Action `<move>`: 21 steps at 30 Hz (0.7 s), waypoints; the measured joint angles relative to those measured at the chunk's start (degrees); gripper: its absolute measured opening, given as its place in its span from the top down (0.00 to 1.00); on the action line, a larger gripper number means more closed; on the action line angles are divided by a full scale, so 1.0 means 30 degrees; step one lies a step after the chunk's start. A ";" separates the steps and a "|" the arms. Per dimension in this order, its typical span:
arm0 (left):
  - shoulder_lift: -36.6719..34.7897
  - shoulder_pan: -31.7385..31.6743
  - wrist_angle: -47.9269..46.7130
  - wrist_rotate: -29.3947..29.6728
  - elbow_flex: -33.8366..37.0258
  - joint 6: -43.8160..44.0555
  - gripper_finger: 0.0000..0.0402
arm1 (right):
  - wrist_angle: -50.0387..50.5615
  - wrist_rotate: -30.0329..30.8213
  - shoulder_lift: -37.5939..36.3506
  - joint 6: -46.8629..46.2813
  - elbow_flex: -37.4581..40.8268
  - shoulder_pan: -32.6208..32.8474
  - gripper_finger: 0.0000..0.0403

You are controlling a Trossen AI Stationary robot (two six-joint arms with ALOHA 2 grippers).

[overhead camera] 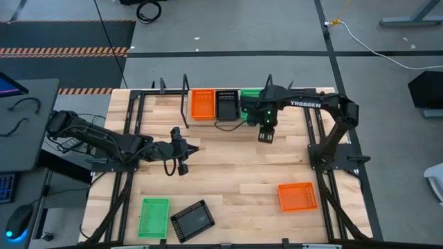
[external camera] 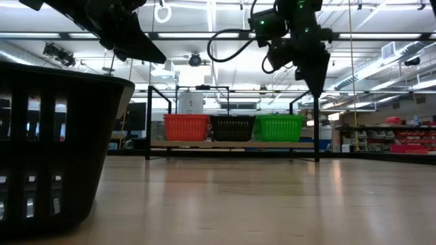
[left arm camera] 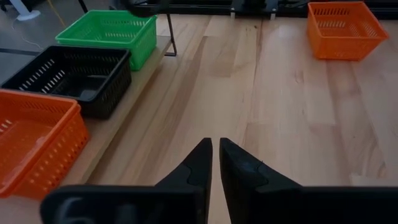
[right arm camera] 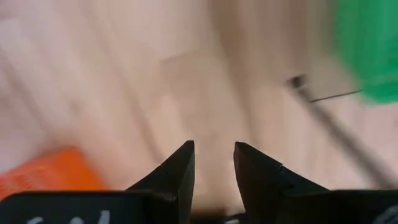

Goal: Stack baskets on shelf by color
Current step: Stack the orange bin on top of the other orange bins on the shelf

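Observation:
The shelf (overhead camera: 228, 123) stands at the table's far edge, and orange (overhead camera: 203, 104), black (overhead camera: 226, 105) and green (overhead camera: 250, 97) baskets sit side by side on its board. Three more baskets rest on their bases on the table: green (overhead camera: 154, 218) and black (overhead camera: 192, 220) near the front left, orange (overhead camera: 297, 196) at the front right. My right gripper (overhead camera: 266, 136) hangs open above the table just in front of the shelf's green basket and holds nothing. My left gripper (overhead camera: 190, 149) is shut and empty over the table's left middle.
The shelf's black upright rods (overhead camera: 185, 97) rise at its ends. Bare tabletop (overhead camera: 235, 173) lies between the shelf and the three loose baskets. In the low view the near black basket (external camera: 48, 150) fills the left foreground. A desk with cables (overhead camera: 28, 117) stands left of the table.

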State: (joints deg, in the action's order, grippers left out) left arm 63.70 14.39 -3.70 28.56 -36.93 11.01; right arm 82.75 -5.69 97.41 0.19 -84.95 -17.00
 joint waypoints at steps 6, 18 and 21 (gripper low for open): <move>0.0000 0.0000 0.0012 0.0005 0.0000 -0.0174 0.91 | -0.0716 -0.1966 0.0000 -0.3653 0.0000 0.2174 0.71; 0.0000 -0.0144 0.1171 -0.0393 -0.0462 -0.3287 0.91 | -0.2239 0.1102 0.0000 -1.1837 0.0000 0.8107 0.71; 0.0000 -0.0494 0.1478 -0.2232 -0.0481 -0.3515 0.90 | -0.2225 0.2504 0.0000 -1.3416 0.0000 0.9317 0.71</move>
State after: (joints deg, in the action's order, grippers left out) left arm 63.70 12.91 0.73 21.87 -38.37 0.46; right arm 76.07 1.83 97.41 -40.06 -84.95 10.95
